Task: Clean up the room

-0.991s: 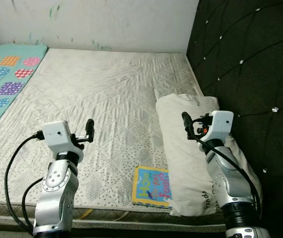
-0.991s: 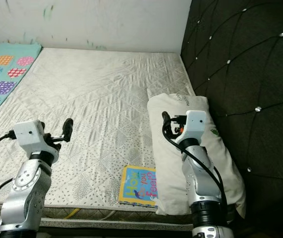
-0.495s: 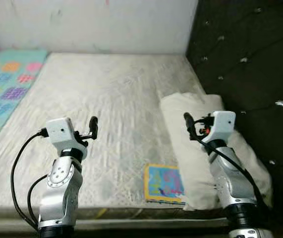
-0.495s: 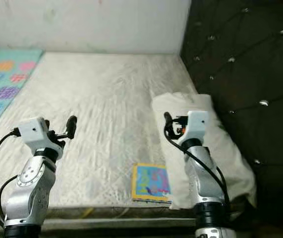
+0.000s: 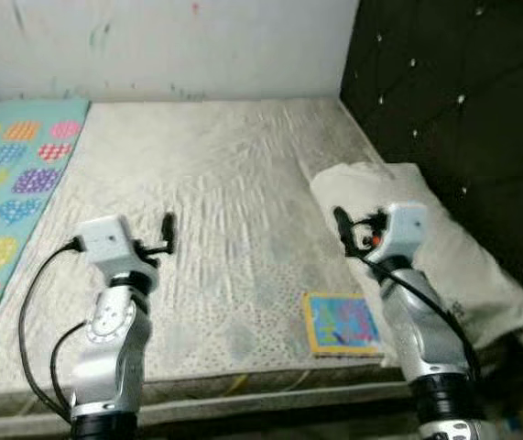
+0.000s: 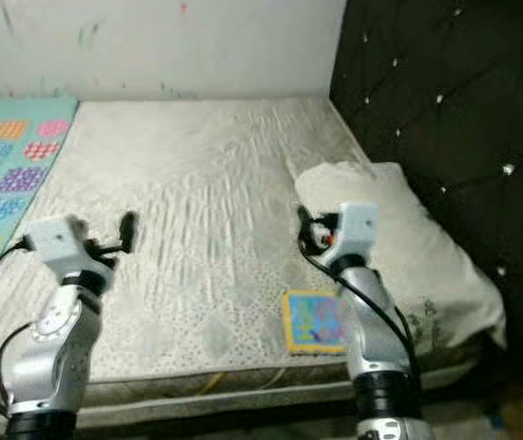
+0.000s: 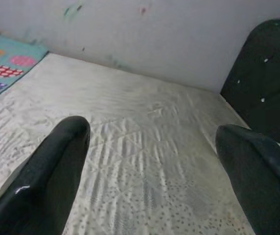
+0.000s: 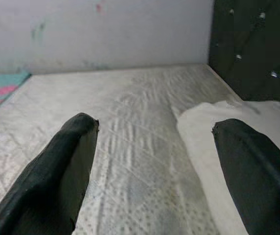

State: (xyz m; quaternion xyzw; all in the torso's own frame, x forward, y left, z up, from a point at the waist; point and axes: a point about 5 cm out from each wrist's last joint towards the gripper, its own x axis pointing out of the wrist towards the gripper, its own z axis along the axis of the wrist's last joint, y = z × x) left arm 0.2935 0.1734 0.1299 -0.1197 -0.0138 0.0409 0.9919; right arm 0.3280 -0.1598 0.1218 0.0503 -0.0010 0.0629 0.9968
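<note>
Bare quilted mattress (image 5: pixel 215 211) fills most of what I see, pale grey-white w/ a stitched diamond pattern, set against a white wall (image 5: pixel 169 41) w/ faint colour smudges. Black tufted headboard (image 5: pixel 453 92) runs along my right side.

Flat on the mattress near its front edge lies a small picture book (image 5: pixel 342 323), yellow border, blue cover w/ bright lettering. It sits just left of my right arm & just beside a white pillow (image 5: pixel 444 247). Pillow lies lengthwise along the headboard, its near corner drooping over the mattress edge.

At far left, a turquoise blanket (image 5: pixel 9 183) w/ patches in pink, orange, purple & yellow lies along the mattress's left side, well apart from the book.

My left gripper (image 5: pixel 167 232) is raised above the front-left part of the mattress, touching nothing. In its wrist view the two black fingers (image 7: pixel 56 171) stand wide apart, nothing between them, mattress & wall beyond.

My right gripper (image 5: pixel 341 229) is raised above the mattress just beside the pillow's left edge, above & behind the book, not touching either. In its wrist view the fingers (image 8: pixel 61 171) are also spread wide & empty; pillow shows beyond the one on the headboard side.

Views are a bit soft/blurred, so book's lettering can't be read.
</note>
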